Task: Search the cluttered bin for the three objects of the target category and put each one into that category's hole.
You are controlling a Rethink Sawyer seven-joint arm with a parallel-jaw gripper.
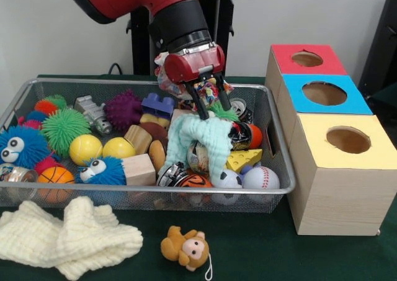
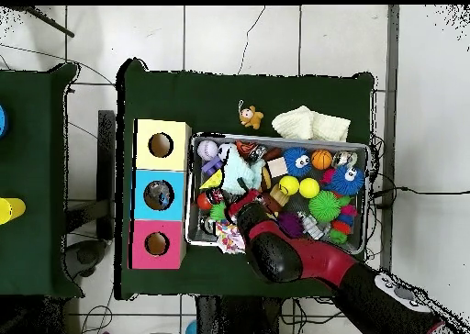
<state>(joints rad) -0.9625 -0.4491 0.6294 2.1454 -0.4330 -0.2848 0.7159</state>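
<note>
The wire mesh bin (image 1: 142, 190) is full of toys; it also shows in the overhead view (image 2: 280, 140). My gripper (image 1: 209, 115) hangs over its right half, shut on a pale mint knitted cloth (image 1: 200, 139) that it holds partly lifted, draping over the clutter. In the overhead view the gripper (image 2: 244, 198) is beside the cloth (image 2: 240, 175). The blue-topped box's round hole (image 1: 324, 93) is to the right of the bin, the middle of three boxes (image 2: 158, 194). No clear plastic bottle with a blue label shows; they are hidden.
The red-topped box (image 1: 307, 59) and the yellow-topped box (image 1: 347, 139) flank the blue one. A cream cloth (image 1: 68, 237) and a toy monkey (image 1: 186, 248) lie on the table in front. The bin holds balls, spiky balls, wooden blocks, crushed cans (image 1: 170, 174) and wrappers (image 1: 167, 76).
</note>
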